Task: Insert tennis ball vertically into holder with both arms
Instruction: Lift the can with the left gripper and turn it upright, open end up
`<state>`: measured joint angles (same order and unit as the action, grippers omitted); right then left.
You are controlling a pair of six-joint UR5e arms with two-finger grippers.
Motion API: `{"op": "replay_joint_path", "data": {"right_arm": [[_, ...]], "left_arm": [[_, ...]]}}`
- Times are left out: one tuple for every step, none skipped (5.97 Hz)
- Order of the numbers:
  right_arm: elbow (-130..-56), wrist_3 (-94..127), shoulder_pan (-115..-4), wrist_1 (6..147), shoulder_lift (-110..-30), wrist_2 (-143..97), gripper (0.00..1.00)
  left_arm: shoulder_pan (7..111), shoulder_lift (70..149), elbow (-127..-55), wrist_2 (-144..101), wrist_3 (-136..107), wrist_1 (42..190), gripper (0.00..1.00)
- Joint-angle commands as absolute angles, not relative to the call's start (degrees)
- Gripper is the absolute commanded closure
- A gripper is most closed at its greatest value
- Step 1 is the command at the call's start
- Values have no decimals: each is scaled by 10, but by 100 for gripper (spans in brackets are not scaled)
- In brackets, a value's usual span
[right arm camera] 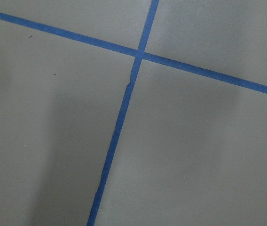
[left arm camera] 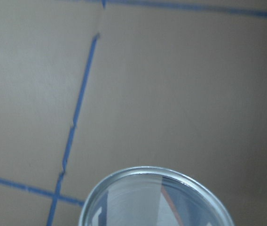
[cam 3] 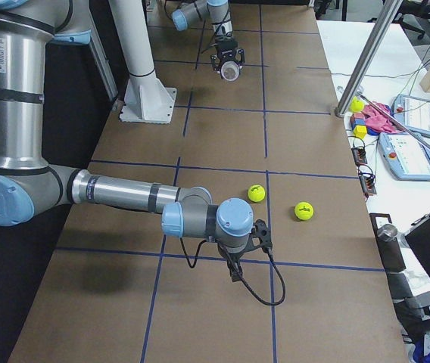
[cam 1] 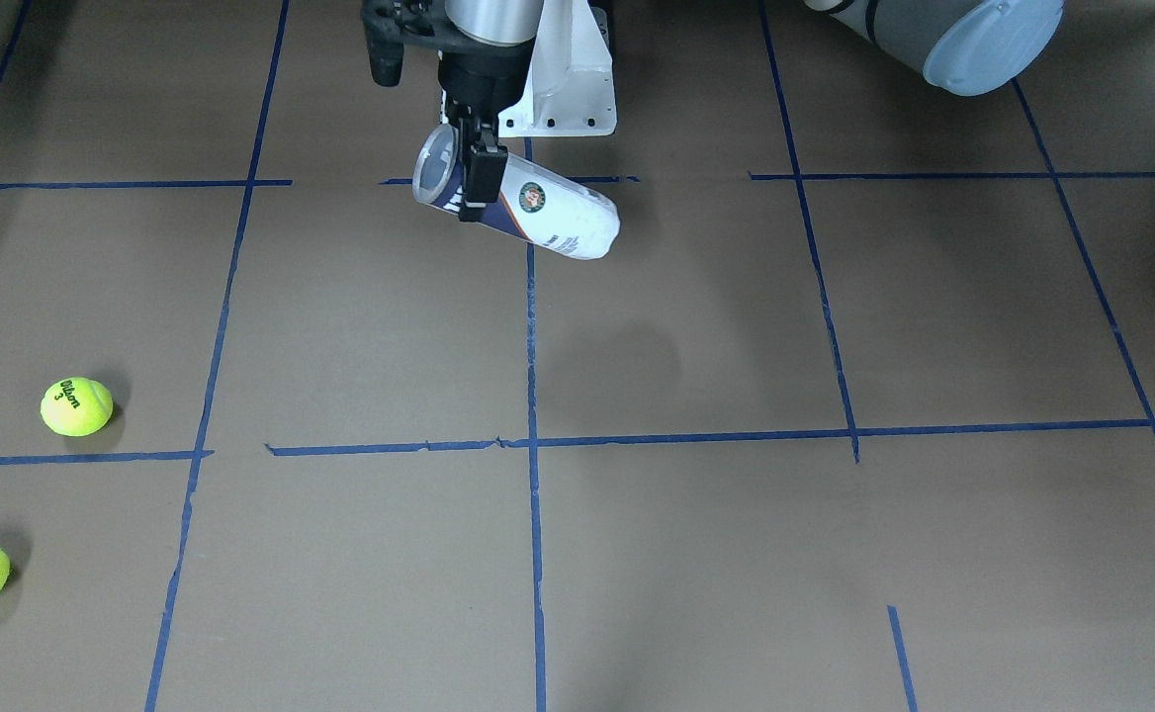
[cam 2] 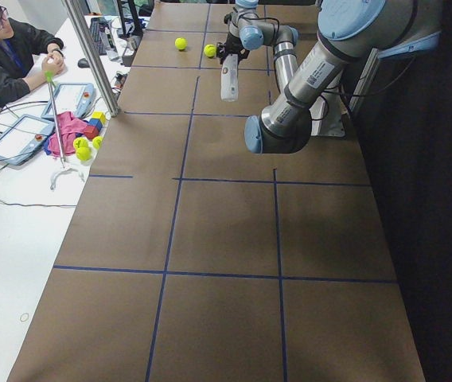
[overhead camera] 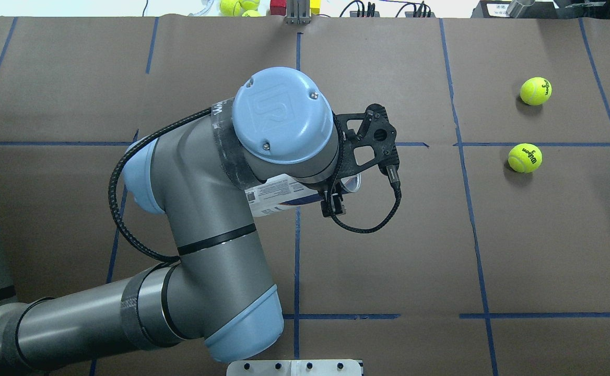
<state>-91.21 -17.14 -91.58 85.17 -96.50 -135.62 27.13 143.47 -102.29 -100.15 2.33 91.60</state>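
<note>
Left gripper [cam 1: 482,180] clamps the holder [cam 1: 563,213]; its mouth tilts toward the right gripper [cam 3: 234,271], likely for loading. Whether that one is open, I cannot tell.

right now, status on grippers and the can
Left gripper shut on the holder, lifted and tilted, not upright. Right gripper near two tennis balls, open or shut unclear. Nothing seen blocking the holder's mouth.

The table [overhead camera: 388,250] is covered in brown paper, marked into squares by blue tape lines [overhead camera: 296,261]. Two yellow-green tennis balls lie toward its end on the robot's right, near each other but apart. The outer ball [overhead camera: 535,91] is nearer the operators' edge and the inner ball [overhead camera: 525,157] further in. A white base [cam 1: 577,99], apparently bolted down, stands at the robot-side edge.
</note>
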Motion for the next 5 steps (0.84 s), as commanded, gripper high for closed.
{"op": "replay_joint_path", "data": {"right_arm": [[-911,-171,-916,852,-965,-1356,0],[-912,-171,-916,852,-965,-1356,0],[-911,-171,-916,852,-965,-1356,0],[-912,-171,-916,852,-965,-1356,0],[-911,-171,-916,852,-965,-1356,0]], "left_arm": [[274,1374,-1022,-1003,-16,1126,27],[274,1333,-1018,-1002,-47,1259,27],[274,1300,-1011,-999,-74,1366,26],[279,1294,-995,-992,-110,1464,26],[279,1293,-963,-964,-119,1537,25]]}}
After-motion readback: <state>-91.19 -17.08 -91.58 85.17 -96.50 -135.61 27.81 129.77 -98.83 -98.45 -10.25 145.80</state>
